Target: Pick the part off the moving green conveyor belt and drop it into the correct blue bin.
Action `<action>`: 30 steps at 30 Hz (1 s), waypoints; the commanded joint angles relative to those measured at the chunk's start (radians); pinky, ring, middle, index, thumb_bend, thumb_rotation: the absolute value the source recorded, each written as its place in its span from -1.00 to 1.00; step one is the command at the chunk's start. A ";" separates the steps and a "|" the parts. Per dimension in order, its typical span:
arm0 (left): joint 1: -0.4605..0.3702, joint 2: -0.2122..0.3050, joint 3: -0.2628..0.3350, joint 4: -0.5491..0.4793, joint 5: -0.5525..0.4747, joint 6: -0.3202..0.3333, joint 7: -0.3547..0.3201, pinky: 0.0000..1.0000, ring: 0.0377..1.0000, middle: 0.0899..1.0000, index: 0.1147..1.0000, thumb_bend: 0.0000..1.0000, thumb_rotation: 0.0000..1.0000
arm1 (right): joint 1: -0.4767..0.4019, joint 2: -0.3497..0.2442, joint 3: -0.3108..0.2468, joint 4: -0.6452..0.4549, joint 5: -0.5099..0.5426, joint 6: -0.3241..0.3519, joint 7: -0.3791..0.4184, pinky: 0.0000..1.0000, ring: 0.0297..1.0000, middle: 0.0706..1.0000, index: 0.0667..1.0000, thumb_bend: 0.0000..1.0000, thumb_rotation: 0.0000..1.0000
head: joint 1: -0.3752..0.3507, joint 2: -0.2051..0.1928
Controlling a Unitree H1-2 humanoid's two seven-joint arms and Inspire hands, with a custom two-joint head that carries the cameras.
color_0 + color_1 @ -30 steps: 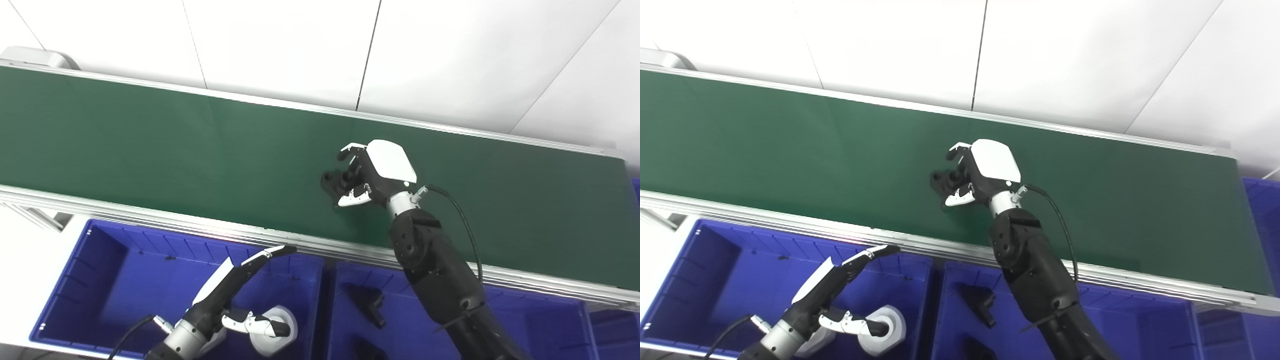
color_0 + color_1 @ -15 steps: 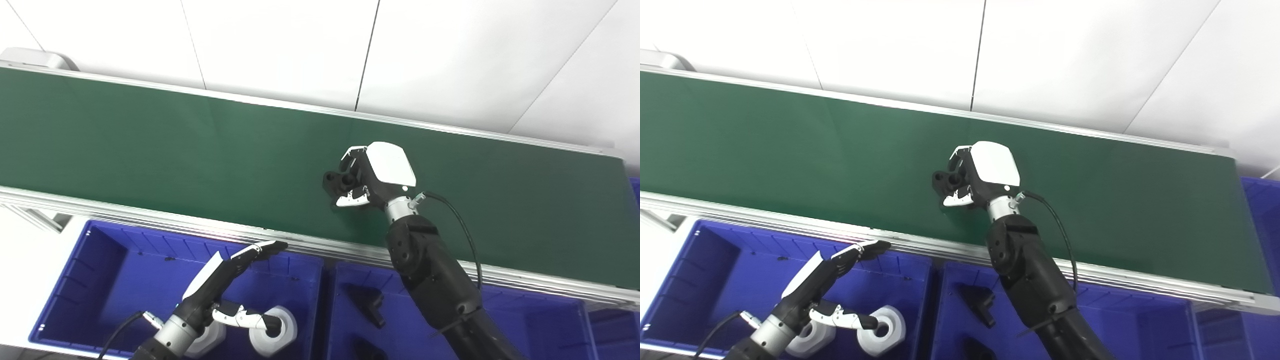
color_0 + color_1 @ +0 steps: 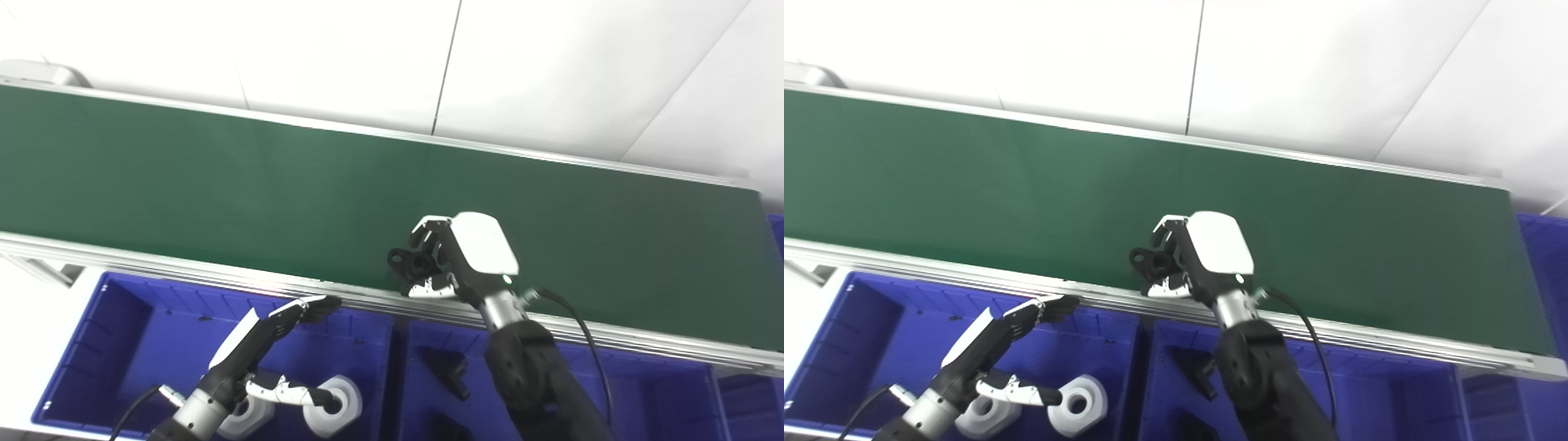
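Right eye view gives me the two white hex-shaped parts (image 3: 1077, 404) in the left blue bin (image 3: 863, 343) mostly clear of my left hand (image 3: 986, 352), while in the left eye feed that hand's thumb overlaps one of them and the other is half hidden behind the wrist. Left eye shows a bit more of the black pieces (image 3: 450, 370) in the middle bin (image 3: 643, 392).

My right hand (image 3: 456, 263) is curled tight around the black part (image 3: 407, 262), fingers wrapped over the top and thumb underneath, with the part's ringed end poking out toward 9 o'clock. It's hanging over the near edge of the green conveyor belt (image 3: 184, 177), right above the metal rail. Left hand holds nothing, fingers stretched flat toward 1 o'clock, thumb splayed out over the left bin.
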 commanded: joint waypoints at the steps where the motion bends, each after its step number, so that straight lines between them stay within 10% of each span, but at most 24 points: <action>1: 0.002 0.005 0.014 -0.037 -0.011 -0.037 -0.014 0.62 0.65 0.64 0.55 0.79 -0.31 | 0.006 0.012 -0.029 -0.115 -0.013 0.023 0.021 -0.42 -0.31 -0.26 -0.01 0.04 -1.00 | 0.000 0.001; 12: 0.022 -0.035 0.041 -0.135 0.024 -0.035 -0.052 0.60 0.64 0.63 0.56 0.79 -0.32 | 0.280 -0.027 -0.133 -0.415 0.039 -0.014 0.142 -0.44 -0.32 -0.27 -0.02 0.03 -1.00 | 0.096 0.133; 23: 0.037 -0.105 0.056 -0.231 0.068 0.064 -0.093 0.57 0.63 0.62 0.55 0.84 -0.31 | 0.368 -0.218 -0.179 -0.326 0.219 -0.042 0.288 -0.47 -0.37 -0.21 -0.06 0.05 -1.00 | 0.171 0.205; 30: 0.047 -0.112 0.068 -0.254 0.064 0.090 -0.112 0.57 0.63 0.63 0.55 0.84 -0.32 | 0.318 -0.247 -0.162 -0.211 0.154 0.001 0.373 -0.47 -0.36 -0.14 -0.10 0.05 -1.00 | 0.170 0.207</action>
